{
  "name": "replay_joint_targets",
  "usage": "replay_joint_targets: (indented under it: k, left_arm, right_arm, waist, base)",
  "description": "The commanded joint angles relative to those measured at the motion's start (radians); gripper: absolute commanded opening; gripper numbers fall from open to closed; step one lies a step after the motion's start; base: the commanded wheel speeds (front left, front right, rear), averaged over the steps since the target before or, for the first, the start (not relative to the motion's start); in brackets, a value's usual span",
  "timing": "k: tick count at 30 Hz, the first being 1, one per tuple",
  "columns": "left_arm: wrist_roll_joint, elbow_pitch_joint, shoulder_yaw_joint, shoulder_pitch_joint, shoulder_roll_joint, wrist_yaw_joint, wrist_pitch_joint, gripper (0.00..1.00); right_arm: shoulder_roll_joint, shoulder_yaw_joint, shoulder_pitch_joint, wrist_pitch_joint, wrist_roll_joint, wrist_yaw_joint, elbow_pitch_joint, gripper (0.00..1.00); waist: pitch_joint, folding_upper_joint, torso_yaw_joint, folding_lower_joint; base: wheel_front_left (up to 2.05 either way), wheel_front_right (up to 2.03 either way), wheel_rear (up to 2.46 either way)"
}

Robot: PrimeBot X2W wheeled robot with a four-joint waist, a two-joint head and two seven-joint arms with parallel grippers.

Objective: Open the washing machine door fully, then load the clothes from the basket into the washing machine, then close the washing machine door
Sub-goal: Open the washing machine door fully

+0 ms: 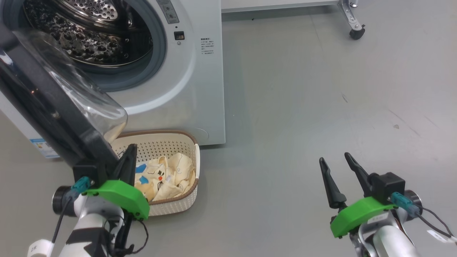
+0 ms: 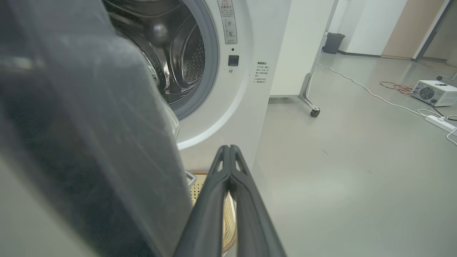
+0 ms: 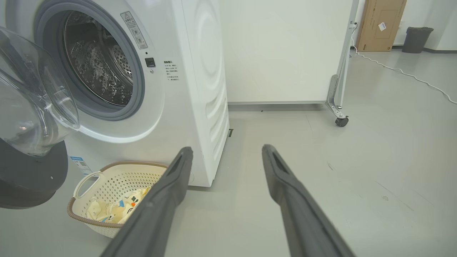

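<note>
my left gripper [image 1: 130,150] is clenched on nothing, fingers pressed together just beside the lower edge of the open washing machine door [image 1: 39,100] at nine o'clock in the head view. the basket [image 1: 164,145] holding the clothes [image 1: 175,171] sits at seven o'clock — just in front of the washing machine [image 1: 200,89]. my right gripper [image 1: 335,159] hangs released at four o'clock above the grey floor [image 1: 321,89].

You saw a grey floor [image 1: 321,107], a white partition [image 3: 285,53] on castors, a cardboard box [image 3: 380,25], a dark bin [image 3: 416,39] and a white cable [image 3: 400,71].
</note>
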Motion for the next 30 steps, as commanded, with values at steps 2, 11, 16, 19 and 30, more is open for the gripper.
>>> replay_joint_targets:
  k: [2, 11, 16, 19, 30]
  left_arm:
    - [-0.010, -0.013, 0.048, -0.063, 0.032, 0.011, -0.024, 0.00]
    - [-0.019, 0.028, 0.051, -0.069, 0.040, 0.014, -0.054, 0.00]
    - [-0.022, 0.037, 0.046, -0.066, 0.041, 0.017, -0.064, 0.00]
    - [-0.024, 0.039, 0.043, -0.063, 0.041, 0.018, -0.067, 0.00]
    - [-0.033, 0.038, 0.029, -0.054, 0.042, 0.025, -0.071, 0.00]
  right_arm:
    - [0.004, 0.023, -0.054, -0.010, 0.007, 0.000, -0.023, 1.00]
    - [0.004, 0.023, -0.054, -0.010, 0.007, 0.000, -0.015, 1.00]
    - [0.004, 0.022, -0.051, -0.010, 0.007, 0.000, -0.012, 1.00]
    - [0.004, 0.023, -0.048, -0.010, 0.007, 0.000, -0.011, 1.00]
    - [0.004, 0.027, -0.039, -0.010, 0.009, 0.000, -0.004, 1.00]
  waist:
    - [0.000, 0.0000, 0.000, 0.0000]
    - [-0.004, 0.0000, 0.004, 0.0000]
    - [-0.011, 0.0000, 0.017, 0.0000]
    - [-0.016, 0.0000, 0.029, 0.0000]
    - [-0.027, 0.0000, 0.106, 0.0000]
  base:
    - [0.00, 0.00, 0.00]
    - [0.00, 0.00, 0.00]
    - [0.00, 0.00, 0.00]
    - [0.00, 0.00, 0.00]
    - [0.00, 0.00, 0.00]
